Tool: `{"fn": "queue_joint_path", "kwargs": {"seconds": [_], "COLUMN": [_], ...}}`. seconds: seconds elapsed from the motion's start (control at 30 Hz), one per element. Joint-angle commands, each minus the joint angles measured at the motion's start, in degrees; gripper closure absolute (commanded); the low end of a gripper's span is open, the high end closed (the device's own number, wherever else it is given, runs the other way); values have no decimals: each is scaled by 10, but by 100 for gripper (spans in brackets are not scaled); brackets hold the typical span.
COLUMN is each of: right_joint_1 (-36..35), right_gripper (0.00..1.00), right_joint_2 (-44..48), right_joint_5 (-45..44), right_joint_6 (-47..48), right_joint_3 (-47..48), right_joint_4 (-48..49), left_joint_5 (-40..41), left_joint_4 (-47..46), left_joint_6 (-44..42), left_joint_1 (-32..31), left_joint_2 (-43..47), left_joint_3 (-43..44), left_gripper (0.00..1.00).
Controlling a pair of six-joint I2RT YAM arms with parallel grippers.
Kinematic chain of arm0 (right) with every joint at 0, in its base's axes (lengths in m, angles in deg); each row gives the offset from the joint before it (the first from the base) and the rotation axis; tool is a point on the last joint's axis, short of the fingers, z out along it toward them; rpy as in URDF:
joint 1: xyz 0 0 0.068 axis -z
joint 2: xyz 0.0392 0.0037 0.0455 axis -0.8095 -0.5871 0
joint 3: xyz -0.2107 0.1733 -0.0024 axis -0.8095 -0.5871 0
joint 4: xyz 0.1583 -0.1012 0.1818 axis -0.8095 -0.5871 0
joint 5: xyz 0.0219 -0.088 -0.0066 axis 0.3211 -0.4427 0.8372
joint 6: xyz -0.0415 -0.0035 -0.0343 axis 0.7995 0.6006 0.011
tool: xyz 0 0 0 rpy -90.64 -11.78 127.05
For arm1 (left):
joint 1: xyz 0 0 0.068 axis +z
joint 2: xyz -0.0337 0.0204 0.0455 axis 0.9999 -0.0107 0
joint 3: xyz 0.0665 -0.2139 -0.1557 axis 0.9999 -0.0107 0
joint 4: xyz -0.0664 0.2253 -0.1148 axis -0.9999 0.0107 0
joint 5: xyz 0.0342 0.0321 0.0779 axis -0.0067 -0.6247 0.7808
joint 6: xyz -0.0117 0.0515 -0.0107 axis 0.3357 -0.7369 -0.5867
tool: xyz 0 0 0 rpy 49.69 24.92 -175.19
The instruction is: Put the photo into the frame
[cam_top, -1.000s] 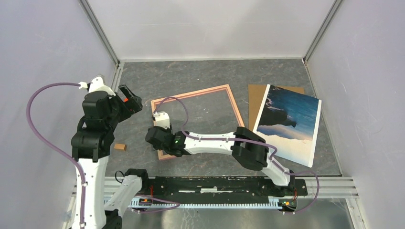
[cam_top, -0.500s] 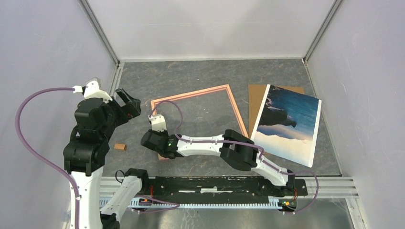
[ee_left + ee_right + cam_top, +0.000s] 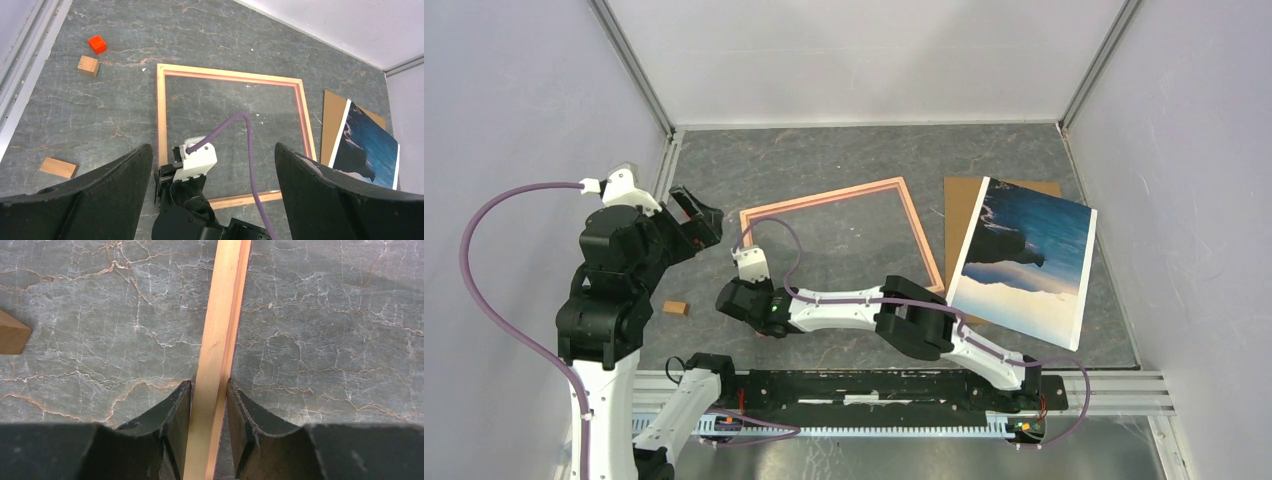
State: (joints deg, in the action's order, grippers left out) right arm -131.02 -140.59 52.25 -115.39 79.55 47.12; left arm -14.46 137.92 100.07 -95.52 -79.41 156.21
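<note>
The right gripper (image 3: 210, 390) is clenched on the frame (image 3: 220, 315), with one finger pressed to each side of its thin left rail, close to the near corner. The rail runs straight out between them. The pinch is narrow and sits at one end of a large, light rectangle, so a drag or lift could swing the far corners round, or the rail could slip out. A swinging frame might shove the photo (image 3: 1027, 262). It lies well apart from this gripper on the right, partly over the brown backing board (image 3: 959, 195), with its near-left corner just beside the frame's right rail. A small wooden block (image 3: 12, 332) lies near the fingers. The left gripper (image 3: 696, 212) hangs wide open, holding nothing.
</note>
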Motion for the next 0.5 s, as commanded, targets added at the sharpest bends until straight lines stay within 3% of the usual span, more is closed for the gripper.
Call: {"fn": "queue_joint_path", "kwargs": {"seconds": [0.0, 0.13, 0.27, 0.37, 0.47], "right_joint_1": [-6, -6, -5, 4, 10], "right_gripper": [65, 80, 94, 100, 100], "right_joint_2": [-18, -3, 84, 162, 183], "right_joint_5": [-22, -40, -16, 25, 43], "right_joint_6": [7, 26, 72, 78, 80], "right_joint_3": [39, 57, -41, -158, -174], "right_joint_4": [-10, -39, 35, 131, 128], "left_joint_5": [-12, 6, 190, 219, 162], "left_joint_4": [-20, -41, -95, -88, -84], "left_joint_6": [-7, -33, -41, -4, 22], "left_joint_1": [-1, -2, -23, -21, 11], "left_joint_2": [0, -3, -3, -31, -68], "left_joint_3": [5, -26, -136, -142, -141], "left_gripper": [3, 2, 0, 0, 0]}}
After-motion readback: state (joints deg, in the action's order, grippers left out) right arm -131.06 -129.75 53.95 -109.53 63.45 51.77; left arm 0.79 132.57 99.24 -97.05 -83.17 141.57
